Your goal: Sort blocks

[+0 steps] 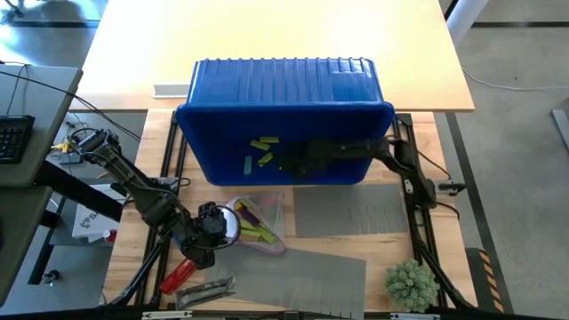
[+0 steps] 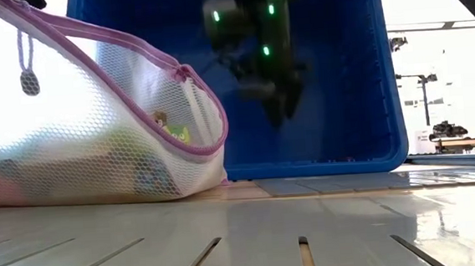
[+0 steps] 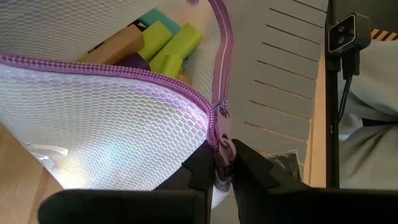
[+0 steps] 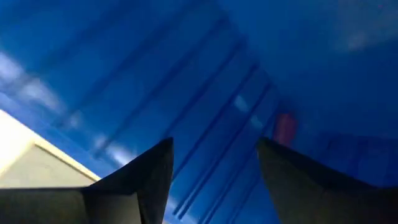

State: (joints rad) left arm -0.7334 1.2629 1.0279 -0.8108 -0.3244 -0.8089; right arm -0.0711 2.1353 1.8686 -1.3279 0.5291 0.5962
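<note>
Left gripper [image 3: 225, 167] pinching the mesh bag's [image 3: 112, 118] zipper pull [image 3: 225, 149]; right gripper [image 1: 298, 160] spread, empty, inside the blue bin [image 1: 284, 80].
Blocks [image 3: 163, 46] lie in the bag and bin; if your pinch slips, the bag could sag shut.

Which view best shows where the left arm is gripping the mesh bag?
The left wrist view: the left gripper has its fingers shut on the mesh bag at its purple zipper edge. The high view shows that gripper beside the bag only coarsely. The low view shows the bag, not the grip. The right wrist view shows only the blue bin.
</note>
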